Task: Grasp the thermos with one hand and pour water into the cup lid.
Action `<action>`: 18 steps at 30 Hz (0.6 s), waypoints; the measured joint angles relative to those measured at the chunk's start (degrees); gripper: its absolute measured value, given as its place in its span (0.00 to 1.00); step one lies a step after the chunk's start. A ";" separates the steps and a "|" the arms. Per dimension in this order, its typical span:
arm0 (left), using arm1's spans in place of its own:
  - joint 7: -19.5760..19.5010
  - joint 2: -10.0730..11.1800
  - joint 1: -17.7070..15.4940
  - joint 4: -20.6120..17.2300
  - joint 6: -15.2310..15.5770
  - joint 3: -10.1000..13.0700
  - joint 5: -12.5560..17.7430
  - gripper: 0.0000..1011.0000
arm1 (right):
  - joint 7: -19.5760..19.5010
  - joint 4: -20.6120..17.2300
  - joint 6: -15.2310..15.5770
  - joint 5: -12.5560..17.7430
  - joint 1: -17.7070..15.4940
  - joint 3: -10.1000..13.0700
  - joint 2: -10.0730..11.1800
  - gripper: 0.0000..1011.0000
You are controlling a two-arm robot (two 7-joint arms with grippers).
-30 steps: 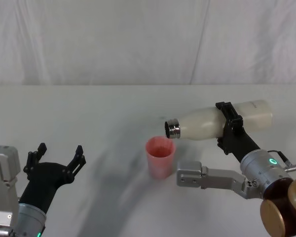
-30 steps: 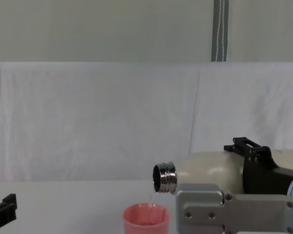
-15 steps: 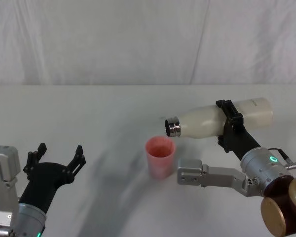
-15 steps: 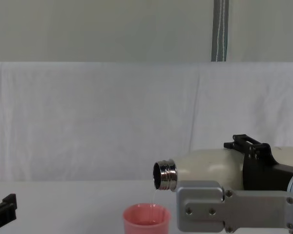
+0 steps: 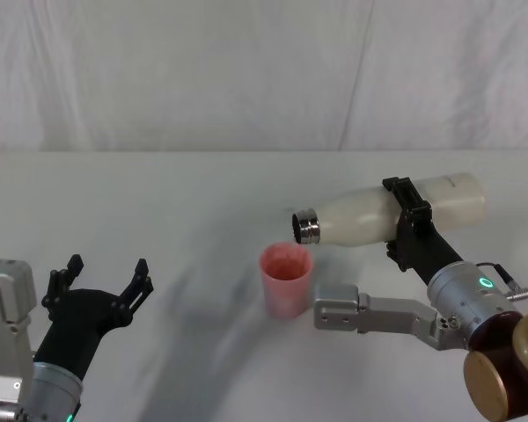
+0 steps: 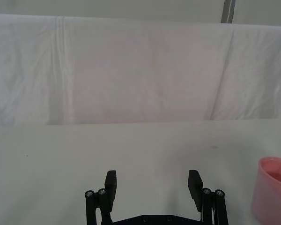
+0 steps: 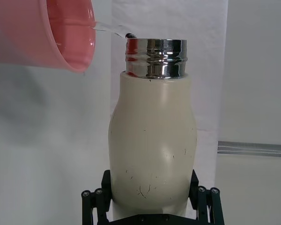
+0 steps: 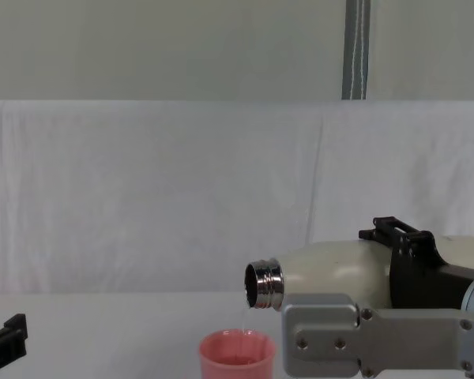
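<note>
One right gripper [image 5: 407,221] clamps the tipped thermos [image 5: 370,216], water [image 8: 246,317] trickling into the cup [image 5: 286,281] at its 7 o'clock; left gripper [image 5: 101,280] idles open.

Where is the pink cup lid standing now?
In the head view the cup lid stands on the table near the middle, just below the steel mouth of the tilted thermos held by the right gripper.

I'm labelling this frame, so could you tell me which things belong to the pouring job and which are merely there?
In the job:
thermos, tipped over the cup
cup lid, upright on the table
water, a thin stream
right gripper, clamping the thermos

Merely there:
left gripper, open, idle
table
white backdrop cloth
</note>
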 joint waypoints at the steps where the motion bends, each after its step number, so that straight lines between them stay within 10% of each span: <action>1: 0.00 0.00 0.00 0.00 0.00 0.00 0.00 0.99 | 0.00 0.00 0.01 -0.02 0.00 -0.02 0.00 0.95; 18: 0.00 0.00 0.00 0.00 0.00 0.00 0.00 0.99 | 0.02 -0.04 0.22 -0.39 -0.09 -0.21 -0.05 0.95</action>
